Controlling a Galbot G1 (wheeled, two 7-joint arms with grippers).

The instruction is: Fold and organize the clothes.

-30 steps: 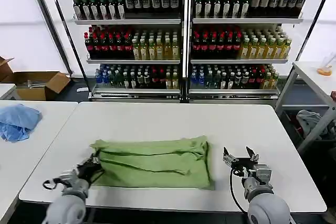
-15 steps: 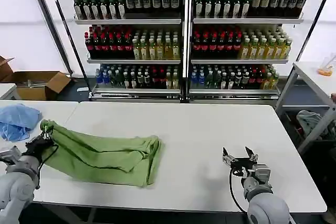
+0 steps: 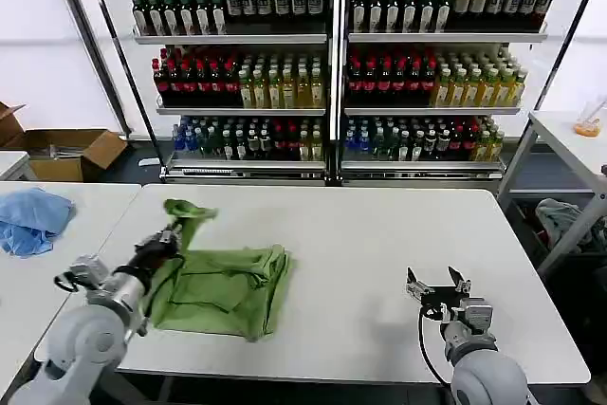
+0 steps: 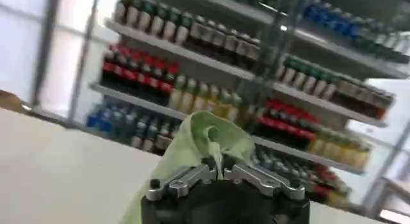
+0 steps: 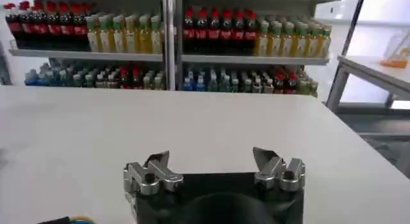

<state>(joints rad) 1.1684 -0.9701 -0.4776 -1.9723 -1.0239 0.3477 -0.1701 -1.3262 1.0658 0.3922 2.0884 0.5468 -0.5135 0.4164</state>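
Observation:
The light green shirt (image 3: 223,286) lies bunched and partly folded on the left half of the white table (image 3: 360,234). One corner of the cloth is lifted off the table, up toward the back. My left gripper (image 3: 172,231) is shut on that raised corner; in the left wrist view the green cloth (image 4: 205,139) stands pinched between its closed jaws (image 4: 219,169). My right gripper (image 3: 436,284) rests open near the table's front right, well clear of the shirt, and the right wrist view shows nothing between the spread fingers of the gripper (image 5: 214,161).
A crumpled light blue cloth (image 3: 33,218) lies on the neighbouring table at the left. Shelves of bottles (image 3: 332,64) stand behind the table. A cardboard box (image 3: 71,152) sits on the floor at the far left, another table (image 3: 569,139) at the right.
The left gripper dragged the shirt leftward across the table, then swung back right and up with its held corner, doubling the cloth over. The right gripper has barely moved.

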